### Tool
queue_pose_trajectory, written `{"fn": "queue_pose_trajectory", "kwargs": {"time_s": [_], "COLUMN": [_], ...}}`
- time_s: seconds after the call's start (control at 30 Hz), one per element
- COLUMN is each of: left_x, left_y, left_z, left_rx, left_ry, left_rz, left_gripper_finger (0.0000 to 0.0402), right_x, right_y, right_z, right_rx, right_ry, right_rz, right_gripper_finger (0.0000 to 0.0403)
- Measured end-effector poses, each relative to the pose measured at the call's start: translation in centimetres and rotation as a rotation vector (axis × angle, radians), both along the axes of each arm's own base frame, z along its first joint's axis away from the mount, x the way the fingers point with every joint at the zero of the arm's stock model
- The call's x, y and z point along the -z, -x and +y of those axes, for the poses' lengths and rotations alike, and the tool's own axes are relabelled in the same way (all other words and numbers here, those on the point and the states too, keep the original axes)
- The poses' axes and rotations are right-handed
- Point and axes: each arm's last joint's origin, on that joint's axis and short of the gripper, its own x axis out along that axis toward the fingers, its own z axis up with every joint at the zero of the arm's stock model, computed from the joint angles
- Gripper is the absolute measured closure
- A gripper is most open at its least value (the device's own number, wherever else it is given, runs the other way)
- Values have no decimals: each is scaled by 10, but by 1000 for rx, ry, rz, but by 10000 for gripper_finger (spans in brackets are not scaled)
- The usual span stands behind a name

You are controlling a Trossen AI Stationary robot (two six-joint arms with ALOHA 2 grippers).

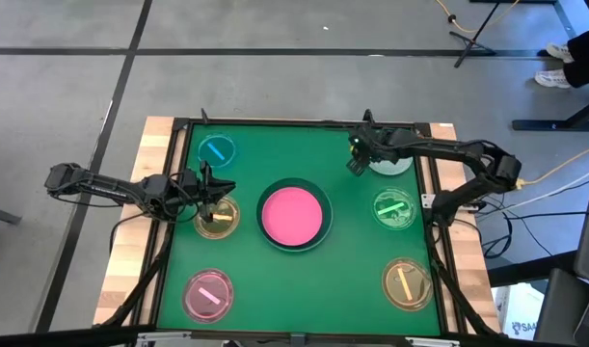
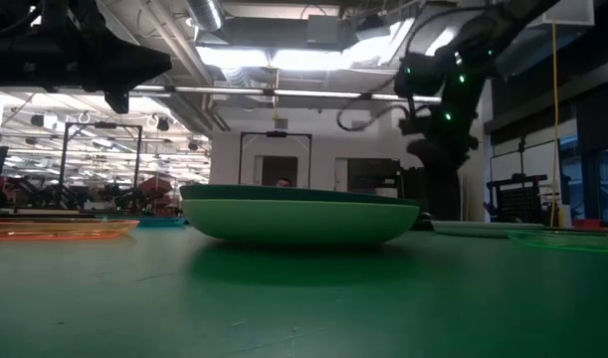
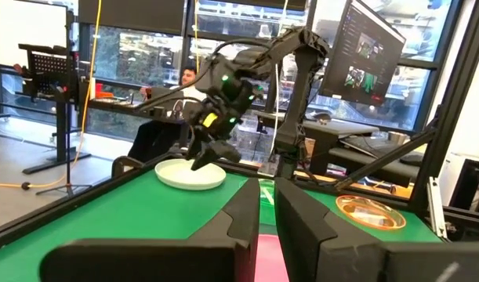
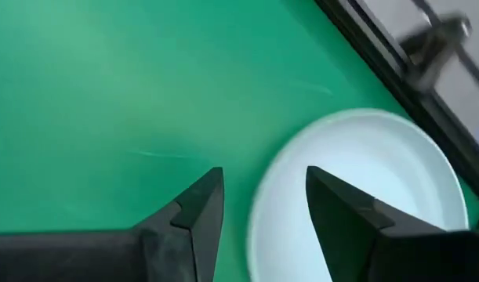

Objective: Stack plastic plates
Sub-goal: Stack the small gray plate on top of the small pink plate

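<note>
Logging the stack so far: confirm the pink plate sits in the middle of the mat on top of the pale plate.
Not quite. The high view shows the pink plate mid-mat on a dark green plate. The pale plate lies apart, under the right gripper.

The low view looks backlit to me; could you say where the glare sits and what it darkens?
Low view: ceiling lights flare at top centre, leaving the right gripper a dark silhouette; the light green plate throws a soft shadow on the mat. High view: even light, no glare.
</note>
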Motion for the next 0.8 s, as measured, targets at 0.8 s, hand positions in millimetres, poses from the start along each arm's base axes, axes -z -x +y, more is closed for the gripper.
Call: {"fn": "queue_pose_trajectory", "kwargs": {"time_s": [0.8], "left_x": [0], "left_y": [0], "left_z": [0], "left_rx": [-14], "left_ry": [2], "left_rz": [0], "left_gripper_finger": [367], "right_x": [68], "right_y": [36], "right_z": [-20], "right_rx": [97], "right_ry": [-140], "right_rz": [-96], "right_gripper_finger": [251]}}
